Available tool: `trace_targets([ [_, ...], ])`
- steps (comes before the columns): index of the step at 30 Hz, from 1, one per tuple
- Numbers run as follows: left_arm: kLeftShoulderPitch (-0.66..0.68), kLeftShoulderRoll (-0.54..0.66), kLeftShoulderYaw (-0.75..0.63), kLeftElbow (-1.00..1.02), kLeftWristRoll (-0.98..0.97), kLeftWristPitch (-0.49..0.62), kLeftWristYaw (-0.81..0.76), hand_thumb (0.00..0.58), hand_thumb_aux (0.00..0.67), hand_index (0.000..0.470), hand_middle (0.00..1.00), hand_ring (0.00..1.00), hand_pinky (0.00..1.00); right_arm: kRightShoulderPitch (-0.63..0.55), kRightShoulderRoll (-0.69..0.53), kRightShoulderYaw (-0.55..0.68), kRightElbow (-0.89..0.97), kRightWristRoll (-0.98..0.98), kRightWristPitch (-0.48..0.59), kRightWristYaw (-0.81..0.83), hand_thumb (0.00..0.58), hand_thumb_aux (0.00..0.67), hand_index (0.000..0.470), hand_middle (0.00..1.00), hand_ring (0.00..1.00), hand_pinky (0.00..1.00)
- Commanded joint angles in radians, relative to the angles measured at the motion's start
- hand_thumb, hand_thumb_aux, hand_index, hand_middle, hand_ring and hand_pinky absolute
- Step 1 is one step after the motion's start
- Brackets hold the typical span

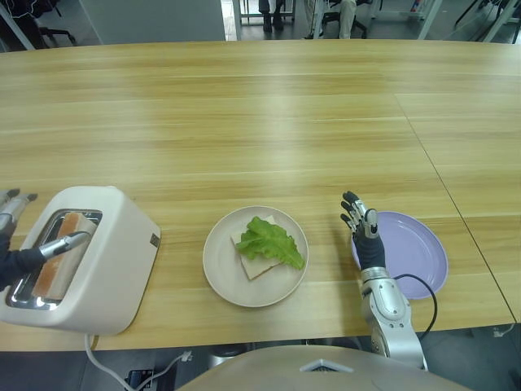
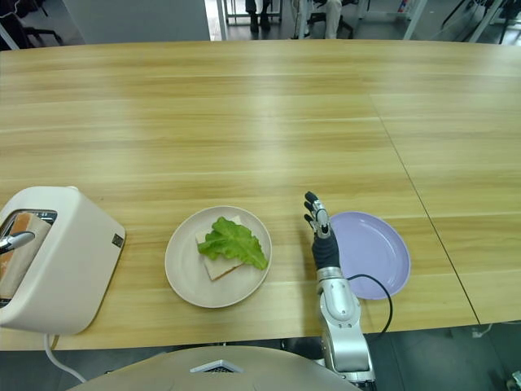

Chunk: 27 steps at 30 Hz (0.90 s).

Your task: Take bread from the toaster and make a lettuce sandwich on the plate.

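Pale wood makes up the bench, and everything on it sits along its front edge. At the front left corner stands a cream toaster, its slots facing up, with a slice of toasted bread upright in one slot, its top edge showing above the metal opening. The left robot hand is at the toaster's left side: one finger reaches across over the slot and hovers above the slice, while the others stretch out straight past the toaster's far left corner, so the hand is spread apart and is not closed round the bread. A white cord drops from the toaster's front over the bench edge. Just right of the toaster, near the middle of the front edge, sits a round beige plate. On it lies a second bread slice, flat, with a green lettuce leaf on top that covers most of it and hangs over toward the plate's right side. Further right along the front edge is a purple plate, apart from the beige one. The right robot hand is held level above the bench just beside the purple plate's left rim, between the two plates, with its fingers straight, pointing away from the front edge and holding nothing.
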Motion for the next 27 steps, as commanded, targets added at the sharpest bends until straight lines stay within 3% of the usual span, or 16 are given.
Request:
trace_targets([
  [1, 0.022, -0.026, -0.006, 0.0, -0.016, -0.025, -0.046, 0.0, 0.0, 0.0, 0.0, 0.0, 0.0, -0.002, 0.005, -0.002, 0.018, -0.001, 0.006, -0.006, 0.0, 0.0, 0.0, 0.0, 0.0, 0.0],
  [6, 0.024, -0.037, -0.002, 0.014, -0.014, -0.048, -0.065, 0.0, 0.0, 0.0, 0.0, 0.0, 0.0, -0.005, 0.004, -0.002, 0.027, 0.0, 0.003, -0.006, 0.0, 0.0, 0.0, 0.0, 0.0, 0.0],
  [9, 0.025, -0.04, 0.008, 0.022, -0.016, -0.057, -0.071, 0.049, 0.029, 0.02, 0.0, 0.0, 0.0, -0.009, 0.003, -0.007, 0.033, 0.002, 0.003, -0.005, 0.0, 0.0, 0.0, 0.0, 0.0, 0.0],
  [11, 0.026, -0.036, 0.017, 0.027, -0.018, -0.065, -0.073, 0.187, 0.118, 0.081, 0.0, 0.0, 0.0, -0.009, 0.003, -0.008, 0.035, 0.003, 0.002, -0.006, 0.0, 0.0, 0.0, 0.0, 0.0, 0.0],
  [12, 0.025, -0.035, 0.023, 0.03, -0.02, -0.068, -0.073, 0.187, 0.118, 0.081, 0.0, 0.0, 0.0, -0.009, 0.003, -0.008, 0.036, 0.003, 0.001, -0.006, 0.0, 0.0, 0.0, 0.0, 0.0, 0.0],
  [13, 0.024, -0.034, 0.029, 0.032, -0.023, -0.072, -0.074, 0.42, 0.318, 0.218, 0.0, 0.0, 0.0, -0.009, 0.003, -0.007, 0.038, 0.003, 0.001, -0.006, 0.0, 0.0, 0.0, 0.0, 0.0, 0.0],
  [14, 0.023, -0.034, 0.032, 0.035, -0.027, -0.074, -0.076, 0.468, 0.376, 0.258, 0.0, 0.0, 0.0, -0.009, 0.004, -0.007, 0.038, 0.003, 0.001, -0.006, 0.0, 0.0, 0.0, 0.0, 0.0, 0.0],
  [18, 0.027, -0.033, 0.046, 0.053, -0.023, -0.09, -0.071, 0.519, 0.452, 0.31, 0.0, 0.0, 0.0, -0.01, 0.004, -0.007, 0.041, 0.003, 0.001, -0.006, 0.0, 0.0, 0.0, 0.0, 0.0, 0.0],
  [19, 0.028, -0.033, 0.047, 0.06, -0.022, -0.095, -0.07, 0.571, 0.586, 0.402, 0.0, 0.0, 0.0, -0.01, 0.003, -0.008, 0.042, 0.003, 0.0, -0.006, 0.0, 0.0, 0.0, 0.0, 0.0, 0.0],
  [20, 0.029, -0.033, 0.049, 0.064, -0.022, -0.099, -0.07, 0.58, 0.652, 0.447, 0.0, 0.0, 0.0, -0.01, 0.004, -0.009, 0.042, 0.004, 0.0, -0.007, 0.0, 0.0, 0.0, 0.0, 0.0, 0.0],
  [27, 0.021, -0.046, 0.042, 0.084, -0.048, -0.11, -0.07, 0.58, 0.67, 0.46, 0.0, 0.0, 0.0, -0.012, 0.005, -0.01, 0.05, 0.001, -0.003, -0.01, 0.0, 0.0, 0.0, 0.0, 0.0, 0.0],
])
